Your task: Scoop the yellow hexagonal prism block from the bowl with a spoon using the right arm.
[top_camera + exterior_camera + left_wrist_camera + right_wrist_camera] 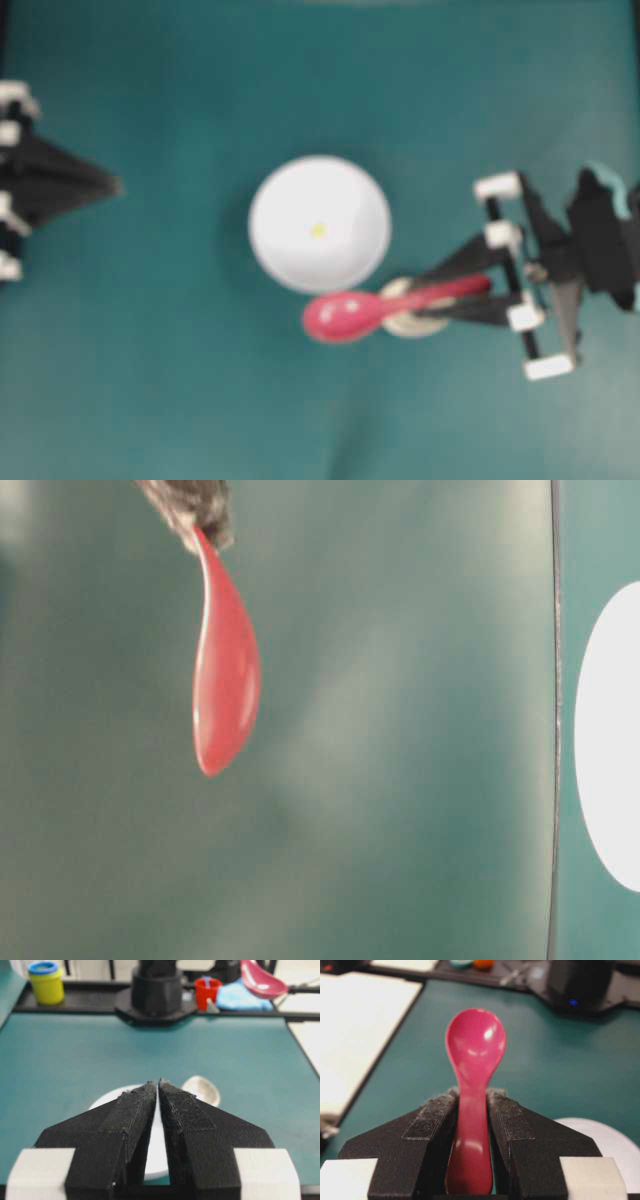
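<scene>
The white bowl (pixel 318 200) stands mid-table with the tiny yellow hexagonal prism block (pixel 318 230) inside it. My right gripper (pixel 430 297) is shut on the handle of the pink-red spoon (pixel 345 316). The scoop points left, just outside the bowl's near-right rim. In the right wrist view the spoon (pixel 476 1045) sticks straight out of the right gripper (pixel 472 1094), hollow side up, with the bowl (pixel 607 1140) low at right. The table-level view shows the spoon (pixel 226 675) lifted off the table. My left gripper (pixel 112 185) rests shut at far left; its tips (pixel 158 1082) point at the bowl (pixel 107 1101).
A small speckled beige dish (pixel 412 322) lies under the spoon's handle, right of the bowl; the same dish (pixel 201 1090) shows past my left fingers. Behind the table's far edge stand a yellow tub (pixel 46 982), a red cup (pixel 207 990) and a blue cloth (pixel 240 997).
</scene>
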